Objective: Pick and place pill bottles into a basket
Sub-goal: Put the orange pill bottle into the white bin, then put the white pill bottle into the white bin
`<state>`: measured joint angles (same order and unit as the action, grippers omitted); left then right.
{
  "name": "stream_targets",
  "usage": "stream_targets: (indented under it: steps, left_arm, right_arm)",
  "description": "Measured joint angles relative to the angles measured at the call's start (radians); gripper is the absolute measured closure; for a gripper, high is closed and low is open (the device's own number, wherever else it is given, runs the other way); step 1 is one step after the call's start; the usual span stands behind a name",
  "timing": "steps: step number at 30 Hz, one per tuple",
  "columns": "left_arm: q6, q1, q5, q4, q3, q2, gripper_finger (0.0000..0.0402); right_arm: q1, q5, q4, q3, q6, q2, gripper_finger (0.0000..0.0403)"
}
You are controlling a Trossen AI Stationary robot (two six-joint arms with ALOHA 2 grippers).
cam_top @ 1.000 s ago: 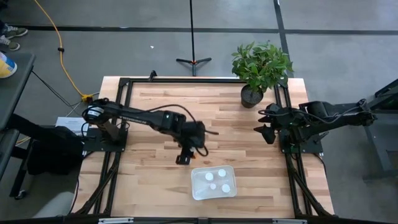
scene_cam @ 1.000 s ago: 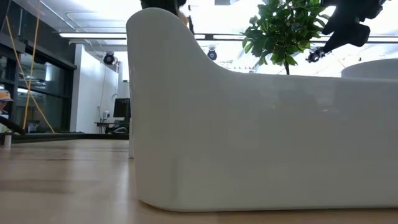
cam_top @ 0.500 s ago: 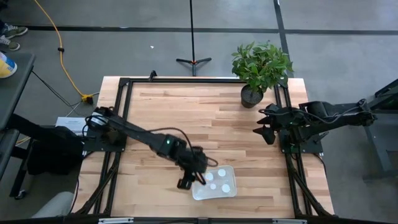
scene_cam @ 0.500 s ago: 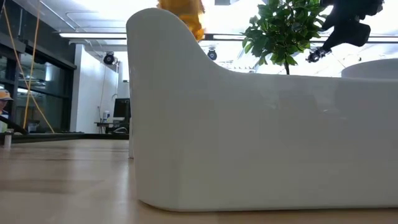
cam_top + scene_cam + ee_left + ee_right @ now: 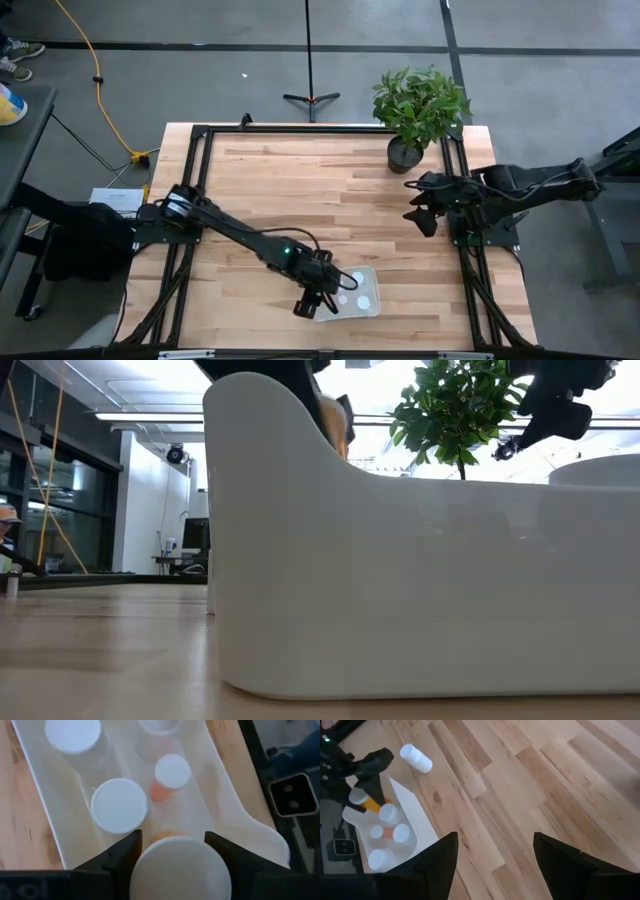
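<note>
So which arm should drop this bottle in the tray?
Left. Its tool already holds an orange bottle over the tray. The right tool hangs open by the table's right edge, far off.

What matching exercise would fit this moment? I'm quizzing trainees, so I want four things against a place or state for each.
Things:
1. left hand
2. right hand
3. loose pill bottle
4. plant pot

Places or states:
a. standing upright on the table, outside the basket
b. standing at a table corner on the right arm's side
c. open, holding nothing, near the table's right edge
d. shut on an orange-tinged bottle above the basket

Pairs: 1-d, 2-c, 3-a, 4-b
</note>
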<state>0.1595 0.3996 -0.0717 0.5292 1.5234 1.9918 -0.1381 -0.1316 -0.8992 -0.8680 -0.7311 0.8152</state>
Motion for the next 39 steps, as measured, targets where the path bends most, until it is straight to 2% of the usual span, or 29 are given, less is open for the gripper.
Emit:
stream_targets:
  steps: [7,16,23,32,35,39]
  left_arm:
    - [-0.104,-0.004,0.039,0.028,0.001,0.006,0.0174]
    - [-0.103,-0.014,0.103,0.051,0.001,0.019,0.0114]
    - [-0.103,-0.016,0.138,0.077,0.016,0.015,0.0109]
    - [-0.156,-0.038,0.233,0.286,0.229,0.005,0.0111]
    - [-0.151,-0.058,0.252,0.448,0.28,0.005,0.0111]
    - [-0.147,-0.086,0.252,0.645,0.29,0.005,0.0115]
  right_arm:
    - [-0.021,0.037,0.002,0.0,0.005,0.01,0.0153]
    - [-0.048,0.044,-0.002,0.0,0.031,0.008,0.0153]
    - [-0.048,0.075,-0.002,0.0,0.045,0.008,0.0153]
    - [-0.048,0.08,-0.013,0.0,0.07,0.008,0.0153]
    - [-0.048,0.08,-0.019,0.0,0.076,0.008,0.0153]
    - [-0.048,0.081,-0.021,0.0,0.082,0.008,0.0153]
